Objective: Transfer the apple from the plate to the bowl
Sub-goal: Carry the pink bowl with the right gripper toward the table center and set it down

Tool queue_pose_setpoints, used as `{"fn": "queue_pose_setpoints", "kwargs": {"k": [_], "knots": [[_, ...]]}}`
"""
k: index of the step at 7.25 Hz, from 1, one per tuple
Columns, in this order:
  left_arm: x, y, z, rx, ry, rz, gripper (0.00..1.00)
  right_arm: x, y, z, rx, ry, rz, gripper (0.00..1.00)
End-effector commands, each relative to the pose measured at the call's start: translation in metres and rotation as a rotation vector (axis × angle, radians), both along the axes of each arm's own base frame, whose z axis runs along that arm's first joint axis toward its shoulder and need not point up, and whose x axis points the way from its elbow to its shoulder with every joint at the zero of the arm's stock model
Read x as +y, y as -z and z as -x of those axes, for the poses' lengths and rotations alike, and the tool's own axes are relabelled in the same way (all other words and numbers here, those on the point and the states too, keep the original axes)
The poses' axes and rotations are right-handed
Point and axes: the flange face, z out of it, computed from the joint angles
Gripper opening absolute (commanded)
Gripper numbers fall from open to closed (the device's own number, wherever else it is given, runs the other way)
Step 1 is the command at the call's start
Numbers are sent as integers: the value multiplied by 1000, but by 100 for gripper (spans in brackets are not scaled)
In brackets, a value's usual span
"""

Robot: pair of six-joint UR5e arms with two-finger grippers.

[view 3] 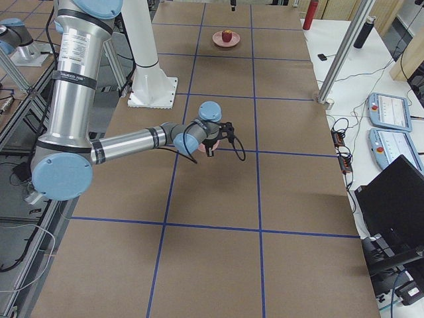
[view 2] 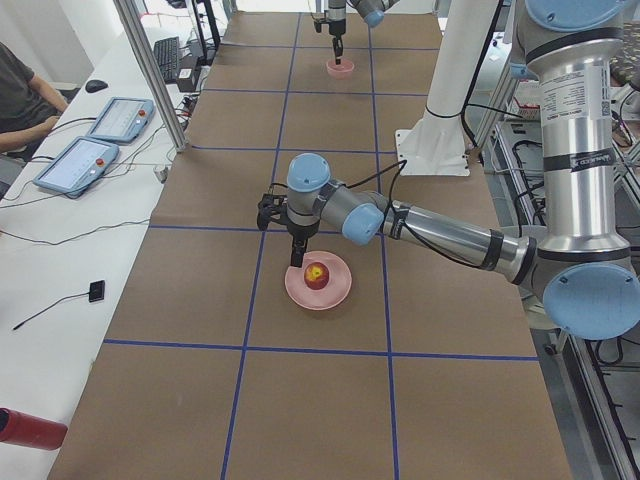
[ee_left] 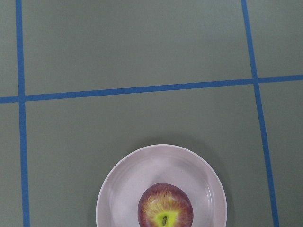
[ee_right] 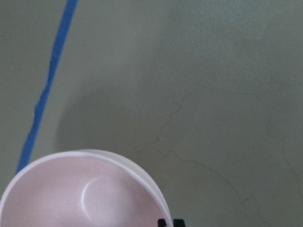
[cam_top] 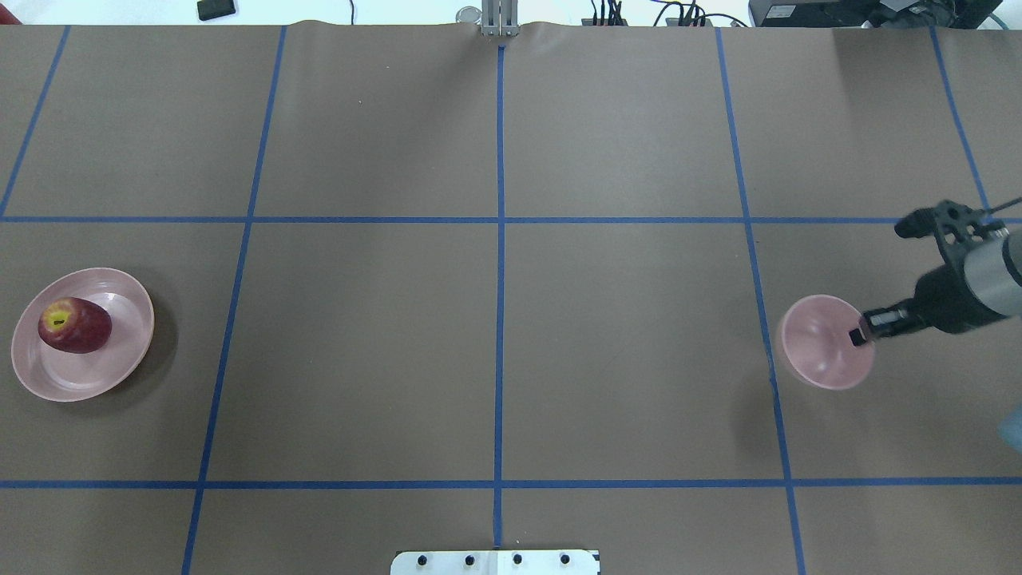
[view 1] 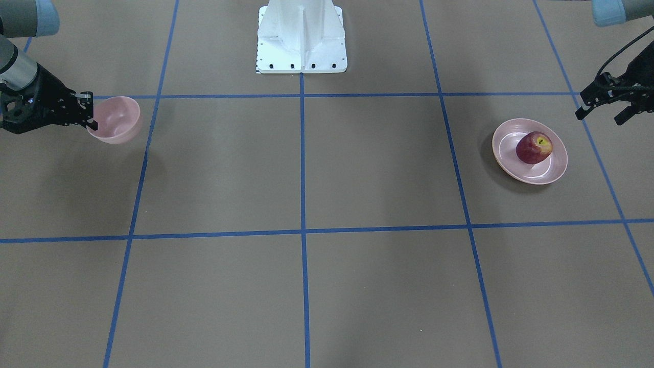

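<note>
My right gripper is clamped on the rim of the bowl, with one finger inside the wall and the other outside. The bowl hangs tilted, and its faint shadow lies apart from it on the table. My left gripper has its fingers spread and holds nothing. It hovers just beside the plate, on the side nearer the table's end.

I count one apple, one plate, one bowl and my two grippers. The apple sits on the plate, a little off centre, with its yellow stem end up. Plate and bowl are well apart, at opposite ends of the table.

The overhead view cuts off my left gripper entirely, and its wrist camera shows none of its fingers, only the plate and apple at the bottom edge. My right wrist camera catches just the fingertips at the bowl's rim. From the right end of the table, my wrist hides most of the bowl.

The table is covered in brown paper, gridded with blue tape lines, and has a white pedestal base. Beside it runs a white bench where a seated operator has two pendants. A red bottle and a laptop are also there.
</note>
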Motion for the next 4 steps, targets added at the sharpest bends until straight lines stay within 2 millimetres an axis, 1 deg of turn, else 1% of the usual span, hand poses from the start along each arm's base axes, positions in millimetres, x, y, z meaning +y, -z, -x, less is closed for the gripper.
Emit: {"fn": "queue_pose_setpoints", "kwargs": {"k": [1, 2, 3, 4], "knots": [[0, -5, 0, -3, 7, 24, 98, -89, 158, 87, 49, -108, 171, 0], [-1, -9, 0, -13, 10, 30, 98, -109, 198, 140, 60, -144, 235, 0], [-1, -12, 0, -18, 13, 34, 98, -128, 220, 186, 78, -160, 290, 0], [-1, -15, 0, -20, 12, 39, 98, -151, 240, 227, 97, -190, 295, 0]]}}
